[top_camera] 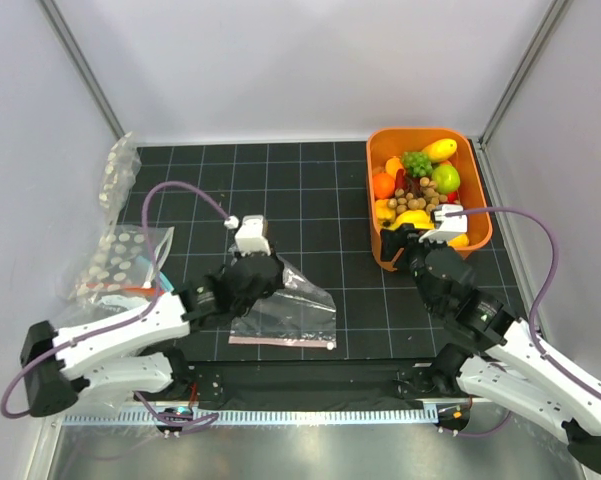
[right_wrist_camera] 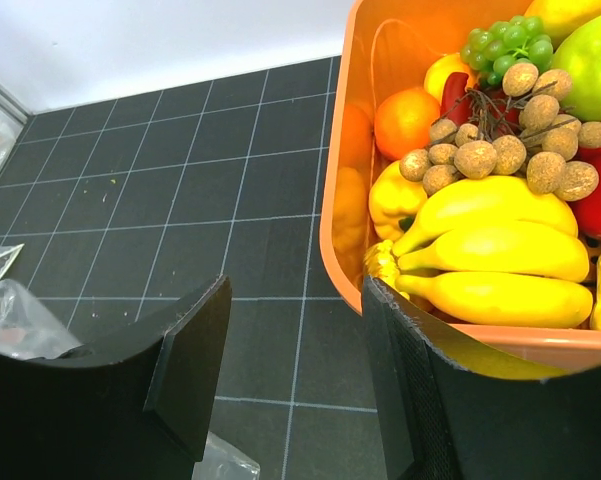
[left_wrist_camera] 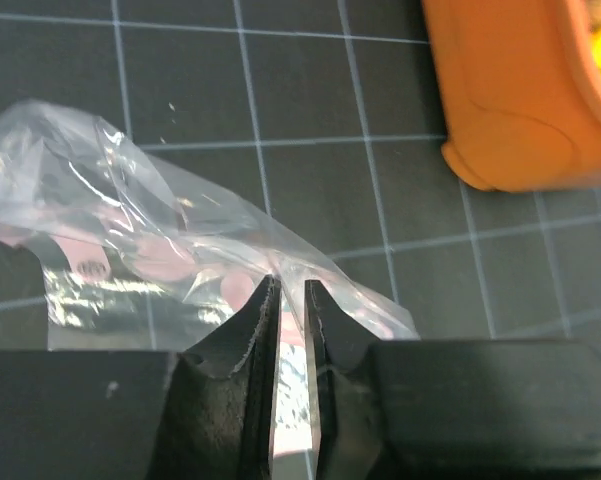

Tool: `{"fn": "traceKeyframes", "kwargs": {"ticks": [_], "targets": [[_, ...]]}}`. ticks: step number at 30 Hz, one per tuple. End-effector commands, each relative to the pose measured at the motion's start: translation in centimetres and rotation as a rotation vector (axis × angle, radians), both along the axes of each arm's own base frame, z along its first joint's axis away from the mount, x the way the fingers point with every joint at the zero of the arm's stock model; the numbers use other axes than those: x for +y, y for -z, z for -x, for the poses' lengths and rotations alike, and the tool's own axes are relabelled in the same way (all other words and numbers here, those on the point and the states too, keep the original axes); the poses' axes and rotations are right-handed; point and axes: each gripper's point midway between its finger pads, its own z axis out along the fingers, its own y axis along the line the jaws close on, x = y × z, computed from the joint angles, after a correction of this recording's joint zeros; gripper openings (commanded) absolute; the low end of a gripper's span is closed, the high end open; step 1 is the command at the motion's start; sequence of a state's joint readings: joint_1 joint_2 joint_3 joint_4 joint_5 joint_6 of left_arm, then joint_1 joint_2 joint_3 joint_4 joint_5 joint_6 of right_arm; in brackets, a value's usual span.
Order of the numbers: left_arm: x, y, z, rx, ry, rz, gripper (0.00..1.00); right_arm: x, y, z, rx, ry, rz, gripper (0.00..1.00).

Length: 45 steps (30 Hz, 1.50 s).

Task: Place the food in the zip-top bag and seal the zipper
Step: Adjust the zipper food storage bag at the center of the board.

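Observation:
The zip-top bag [top_camera: 292,308] lies crumpled on the black mat with its pink zipper [top_camera: 280,342] along the near edge. My left gripper [top_camera: 268,272] is well above the bag's upper left part. In the left wrist view its jaws [left_wrist_camera: 292,290] stand a narrow slit apart, with the clear film of the bag [left_wrist_camera: 130,220] showing in the gap. The food [top_camera: 420,185] fills the orange tub [top_camera: 379,250]: bananas [right_wrist_camera: 500,250], a brown nut cluster [right_wrist_camera: 500,155], green grapes and an orange. My right gripper [right_wrist_camera: 295,290] is open and empty, just outside the tub's near left wall [right_wrist_camera: 330,230].
Two other clear bags with bold white dots lie at the left, one flat [top_camera: 120,260] and one against the wall [top_camera: 118,175]. The tub's corner [left_wrist_camera: 520,90] shows beyond the left gripper. White walls close in the mat on three sides.

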State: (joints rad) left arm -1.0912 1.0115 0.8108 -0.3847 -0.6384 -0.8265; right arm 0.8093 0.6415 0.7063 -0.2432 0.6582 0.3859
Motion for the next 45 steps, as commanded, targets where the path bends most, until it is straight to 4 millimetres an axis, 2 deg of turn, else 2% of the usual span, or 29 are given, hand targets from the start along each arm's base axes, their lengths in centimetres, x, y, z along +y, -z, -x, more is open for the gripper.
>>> {"fn": "traceKeyframes", "kwargs": {"ticks": [1,2,3,4,5,6,8,9,11,13,14,15,16,17,18,20,22,24,25,26,29,32,33,36,39,40,41,43,45], "targets": [[-0.4,0.2,-3.7,-0.016,-0.066,-0.093,0.19,0.3,-1.2,-0.2,-0.034,-0.009,-0.021,0.62],[-1.0,-0.2,-4.7,0.002,-0.059,-0.078,0.18,0.3,-1.1,-0.2,-0.033,-0.009,-0.020,0.62],[-1.2,0.6,-5.9,0.062,-0.041,-0.063,0.15,0.3,-1.1,-0.3,-0.033,-0.007,-0.017,0.61],[-1.6,2.9,-7.0,0.123,-0.039,-0.102,0.12,0.3,-1.1,-0.3,-0.032,-0.007,-0.020,0.62],[-1.7,2.4,-8.6,0.138,-0.049,-0.081,0.10,0.3,-1.0,-0.3,-0.031,-0.005,-0.021,0.62],[-2.0,3.1,-9.2,0.160,-0.045,-0.094,0.15,0.4,-1.0,-0.3,-0.031,-0.008,-0.019,0.62],[-2.2,4.3,-10.1,0.175,-0.029,-0.167,0.57,0.3,-0.9,-0.3,-0.029,-0.004,-0.018,0.62],[-2.5,3.7,-10.5,0.166,-0.020,-0.177,0.70,0.4,-0.8,-0.3,-0.028,-0.005,-0.017,0.62],[-1.8,3.0,-10.5,0.148,-0.043,-0.187,0.85,0.5,-0.9,-0.4,-0.028,-0.008,-0.020,0.62],[-1.6,2.1,-10.3,0.116,-0.032,-0.168,0.88,0.6,-0.8,-0.4,-0.025,-0.013,-0.016,0.63],[-1.4,2.4,-9.7,0.119,-0.013,-0.167,0.88,0.7,-0.7,-0.4,-0.023,-0.014,-0.014,0.63],[-1.5,0.9,-9.3,0.074,0.025,-0.147,0.89,0.7,-0.7,-0.4,-0.021,-0.016,-0.013,0.63],[-1.7,0.7,-8.9,0.057,0.075,-0.151,0.89,0.8,-0.6,-0.4,-0.019,-0.022,-0.010,0.63],[-2.3,1.6,-7.6,0.073,0.166,-0.147,0.88,0.9,-0.6,-0.5,-0.017,-0.025,-0.007,0.63],[-2.5,1.0,-7.1,0.042,0.216,-0.162,0.87,1.0,-0.5,-0.4,-0.015,-0.032,-0.005,0.63],[-2.7,1.1,-5.9,0.042,0.272,-0.205,0.87,1.8,-0.3,-0.5,-0.004,-0.062,0.001,0.63],[-2.6,0.5,-5.5,0.016,0.246,-0.228,0.87,2.9,0.3,-0.7,0.019,-0.106,0.012,0.64],[-1.8,0.1,-5.9,-0.008,0.186,-0.232,0.89,3.9,1.0,-0.9,0.039,-0.137,0.020,0.63],[-1.4,-0.5,-6.0,-0.024,0.163,-0.224,0.96,4.6,1.3,-1.0,0.050,-0.159,0.023,0.64],[-0.8,-1.0,-6.1,-0.040,0.133,-0.218,1.00,5.7,2.2,-1.3,0.082,-0.190,0.038,0.64],[0.1,-1.1,-5.9,-0.055,0.109,-0.209,1.00,7.6,4.4,-1.9,0.155,-0.238,0.076,0.64],[1.0,-1.9,-5.6,-0.092,0.085,-0.184,1.00,9.3,5.5,-2.1,0.199,-0.291,0.086,0.64],[0.9,-2.3,-5.7,-0.110,0.086,-0.170,1.00,9.9,6.5,-2.1,0.230,-0.311,0.099,0.64],[1.3,-3.1,-5.4,-0.155,0.091,-0.140,1.00,10.7,7.4,-2.2,0.260,-0.334,0.099,0.66],[1.7,-3.7,-5.1,-0.184,0.087,-0.116,1.00,11.5,8.6,-2.2,0.303,-0.353,0.108,0.71],[1.8,-3.6,-5.0,-0.185,0.089,-0.114,1.00,11.7,9.4,-2.4,0.325,-0.350,0.121,0.77],[1.8,-4.3,-4.9,-0.205,0.088,-0.091,1.00,11.8,9.8,-2.5,0.340,-0.345,0.122,0.80],[1.8,-4.5,-4.7,-0.218,0.097,-0.074,1.00,12.2,10.6,-2.7,0.364,-0.345,0.130,0.84],[1.8,-4.7,-4.5,-0.232,0.106,-0.054,1.00,12.6,12.3,-3.0,0.405,-0.339,0.152,0.85]]}}
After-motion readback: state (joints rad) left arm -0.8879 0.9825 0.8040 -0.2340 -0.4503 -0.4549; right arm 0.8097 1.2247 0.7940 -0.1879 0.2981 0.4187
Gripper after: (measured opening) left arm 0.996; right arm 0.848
